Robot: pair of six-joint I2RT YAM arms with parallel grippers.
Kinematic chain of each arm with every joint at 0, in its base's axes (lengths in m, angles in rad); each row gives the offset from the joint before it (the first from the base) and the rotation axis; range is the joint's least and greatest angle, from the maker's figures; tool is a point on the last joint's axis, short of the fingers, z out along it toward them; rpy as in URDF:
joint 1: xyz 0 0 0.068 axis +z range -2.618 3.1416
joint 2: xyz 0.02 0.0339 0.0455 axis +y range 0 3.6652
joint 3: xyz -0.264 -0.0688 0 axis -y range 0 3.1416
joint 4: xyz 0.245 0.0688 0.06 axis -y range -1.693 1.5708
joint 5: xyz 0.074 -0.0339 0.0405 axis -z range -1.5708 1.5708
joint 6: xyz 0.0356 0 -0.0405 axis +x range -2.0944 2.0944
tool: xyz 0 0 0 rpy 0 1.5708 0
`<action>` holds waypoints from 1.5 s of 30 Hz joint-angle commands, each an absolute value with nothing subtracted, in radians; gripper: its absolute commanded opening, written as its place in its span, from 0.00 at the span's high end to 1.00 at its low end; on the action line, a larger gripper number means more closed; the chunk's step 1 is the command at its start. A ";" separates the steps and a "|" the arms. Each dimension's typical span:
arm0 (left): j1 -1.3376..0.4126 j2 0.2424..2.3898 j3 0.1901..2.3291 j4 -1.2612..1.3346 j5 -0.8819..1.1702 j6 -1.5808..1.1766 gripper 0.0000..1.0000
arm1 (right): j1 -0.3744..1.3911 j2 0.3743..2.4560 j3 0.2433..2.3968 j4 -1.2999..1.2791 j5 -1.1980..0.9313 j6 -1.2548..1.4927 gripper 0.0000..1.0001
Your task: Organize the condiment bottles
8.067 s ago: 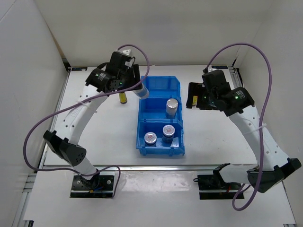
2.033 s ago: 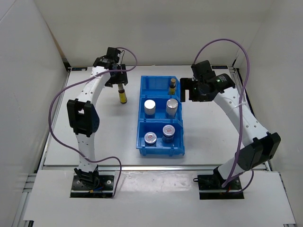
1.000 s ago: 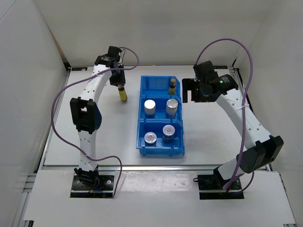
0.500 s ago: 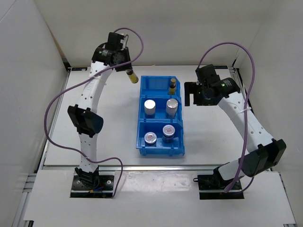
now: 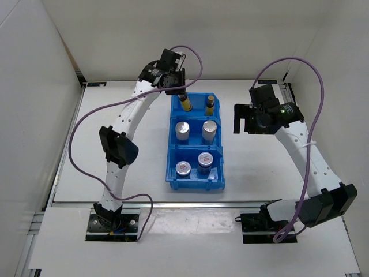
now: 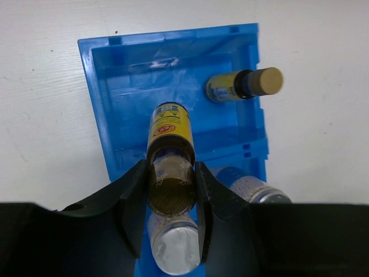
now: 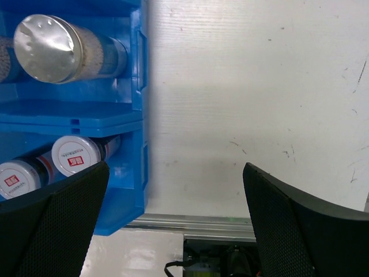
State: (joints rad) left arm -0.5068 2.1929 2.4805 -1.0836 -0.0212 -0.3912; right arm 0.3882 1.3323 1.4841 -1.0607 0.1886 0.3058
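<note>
My left gripper (image 5: 180,94) is shut on a slim yellow bottle (image 5: 185,104) and holds it over the left half of the far compartment of the blue bin (image 5: 195,180). In the left wrist view the bottle (image 6: 170,124) sits between my fingers (image 6: 134,199). The other yellow bottle (image 5: 210,104) with its tan cap stands in the same compartment at the right (image 6: 242,85). Two silver-topped shakers (image 5: 182,130) (image 5: 209,131) stand in the middle compartment. Two squat jars (image 5: 183,168) (image 5: 204,160) stand in the near one. My right gripper (image 5: 244,119) is open and empty over the table, right of the bin.
White walls close in the table at the left, back and right. The right wrist view shows the bin's right wall (image 7: 136,115), a shaker (image 7: 63,46), a jar (image 7: 78,154) and the table's metal front rail (image 7: 190,224). Bare table lies on both sides of the bin.
My left gripper took the yellow bottle off the table left of the bin, lifted it and carried it right over the far compartment. My right gripper drew back to the right.
</note>
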 commanded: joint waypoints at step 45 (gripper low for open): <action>-0.422 1.539 1.759 -0.993 -0.223 -0.314 0.00 | 0.267 1.270 1.212 -0.908 -0.170 0.344 0.00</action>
State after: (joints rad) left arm -0.4091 1.6207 1.9476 -1.0161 -0.1398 -0.3359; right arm 0.2779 1.3033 1.1770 -0.9432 -0.1379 0.3557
